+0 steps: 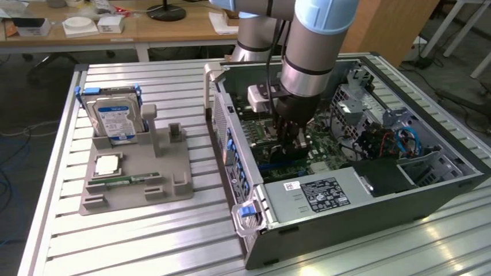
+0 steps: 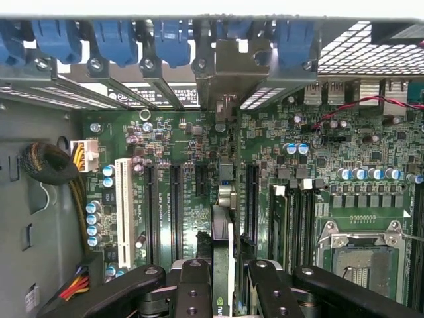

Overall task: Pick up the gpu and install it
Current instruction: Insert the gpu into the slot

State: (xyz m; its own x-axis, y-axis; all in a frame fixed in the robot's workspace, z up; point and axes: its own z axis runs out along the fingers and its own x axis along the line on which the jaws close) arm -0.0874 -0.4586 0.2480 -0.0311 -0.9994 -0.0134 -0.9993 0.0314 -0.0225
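My gripper [image 1: 287, 137] reaches down inside the open computer case [image 1: 429, 190], over the green motherboard [image 1: 326, 150]. In the wrist view the gpu [image 2: 223, 242] stands edge-on between the black fingers [image 2: 192, 288], and the gripper [image 2: 225, 286] is shut on it. The card runs from the fingers towards the rear slot openings, where its silver bracket [image 2: 228, 69] sits among the blue latches [image 2: 112, 40]. Its lower edge lies along the motherboard [image 2: 179, 142] between the black expansion slots [image 2: 175, 205]. Whether it is seated in a slot I cannot tell.
On the exterior view's left a grey fixture [image 1: 165, 184] holds a hard drive [image 1: 115, 118], a processor [image 1: 106, 165] and a memory stick [image 1: 123, 181]. The power supply [image 1: 318, 192] fills the case's near corner. The processor socket [image 2: 364, 255] and memory slots [image 2: 295, 225] lie beside the card.
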